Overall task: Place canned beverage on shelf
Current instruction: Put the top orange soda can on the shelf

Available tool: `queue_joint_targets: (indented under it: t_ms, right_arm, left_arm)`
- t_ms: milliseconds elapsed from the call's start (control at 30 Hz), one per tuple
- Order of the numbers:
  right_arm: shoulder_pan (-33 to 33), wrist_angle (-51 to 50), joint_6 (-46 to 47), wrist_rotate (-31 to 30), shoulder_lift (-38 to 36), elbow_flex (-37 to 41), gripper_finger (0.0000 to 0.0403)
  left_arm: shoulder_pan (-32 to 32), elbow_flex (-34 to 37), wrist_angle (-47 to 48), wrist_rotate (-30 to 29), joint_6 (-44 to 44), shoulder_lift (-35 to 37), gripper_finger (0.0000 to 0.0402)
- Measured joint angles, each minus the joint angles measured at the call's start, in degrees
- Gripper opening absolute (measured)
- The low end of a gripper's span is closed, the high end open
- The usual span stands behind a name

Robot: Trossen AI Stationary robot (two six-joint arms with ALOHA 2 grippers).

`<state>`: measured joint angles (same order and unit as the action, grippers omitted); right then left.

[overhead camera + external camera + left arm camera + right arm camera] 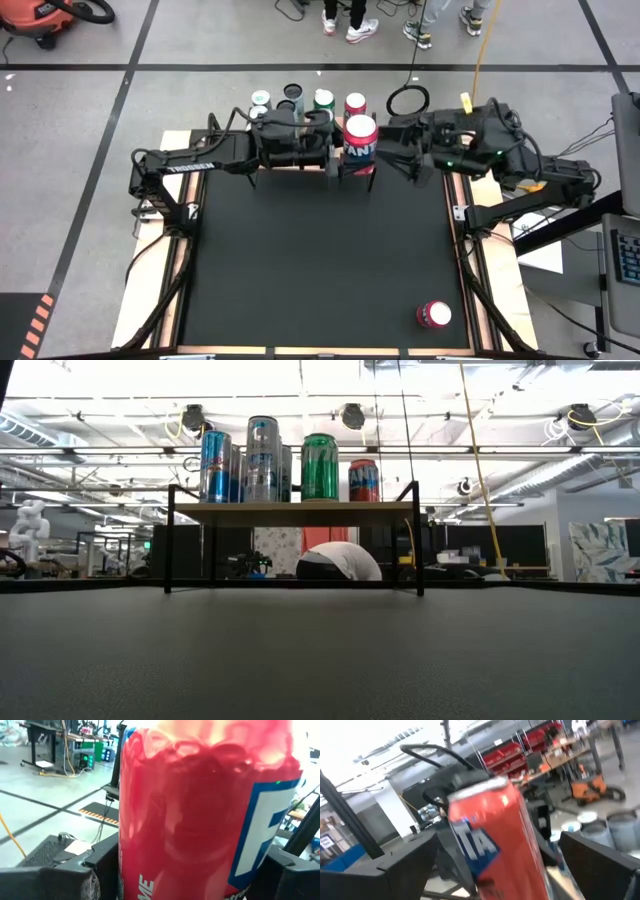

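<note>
The red can (360, 136) with blue and white lettering is held upright in the air at the near edge of the shelf (312, 165), toward the shelf's right end, in the high view. The left pincer (352, 165) grips it: in the left wrist view the can (200, 815) fills the space between the two dark fingers (60, 877), which press against its sides. The right pincer (400, 150) sits just to the right of the can with its jaws spread wide; in the right wrist view the can (495, 840) appears tilted between the fingers (400, 865), and whether they touch it cannot be told. The shelf is a light-wood board on thin black legs (290, 512), standing at the far edge of the black counter (310, 270). On it stand several cans, among them a blue one (215, 465), a silver one (262, 458), a green one (320, 465) and a shorter red one (364, 479). From above their tops show behind the arms, among them the green can (323, 99) and the red one (355, 103). Another red can (433, 315) stands alone near the counter's front right corner, well apart from the shelf. Beyond the counter, on the grey floor, the shoes of people (350, 25) show at the far edge of the high view.
</note>
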<state>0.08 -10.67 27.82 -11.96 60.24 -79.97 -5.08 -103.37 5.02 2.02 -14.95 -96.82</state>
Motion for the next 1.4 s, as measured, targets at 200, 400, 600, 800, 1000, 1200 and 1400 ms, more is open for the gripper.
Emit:
queue_joint_targets:
  t_ms: [200, 400, 600, 800, 1000, 1200, 1400]
  right_arm:
    - [0.0, -3.18, -4.93, 1.36, 1.73, -3.98, 0.04]
    - [0.0, -7.73, -9.0, 1.67, 3.19, -7.36, 0.04]
    - [-0.58, -15.36, -12.41, 3.05, 6.46, -13.55, 0.04]
    - [-2.57, -19.45, -14.21, 5.99, 10.61, -19.8, 0.04]
    - [-3.52, -21.13, -15.72, 7.62, 13.7, -22.43, 0.04]
    - [-3.5, -20.85, -17.81, 7.77, 14.72, -23.6, 0.0394]
    - [-3.49, -20.07, -18.87, 7.75, 14.61, -23.65, 0.0392]
  left_arm:
    - [-0.04, 0.0, 0.04, -0.24, 1.89, 0.0, 0.0297]
    - [-0.02, 0.0, 0.46, -0.01, 1.87, 0.0, 0.0297]
    - [-0.02, -0.02, 1.58, 0.68, 1.82, 0.0, 0.0297]
    - [-0.02, -0.02, 1.75, 0.99, 1.77, 0.0, 0.0297]
    - [-0.02, -0.02, 1.7, 1.11, 1.8, 0.0, 0.0297]
    - [-0.02, -0.04, 1.77, 1.12, 1.78, 0.0, 0.0297]
    - [-0.02, -0.04, 1.87, 1.13, 1.78, 0.0, 0.0297]
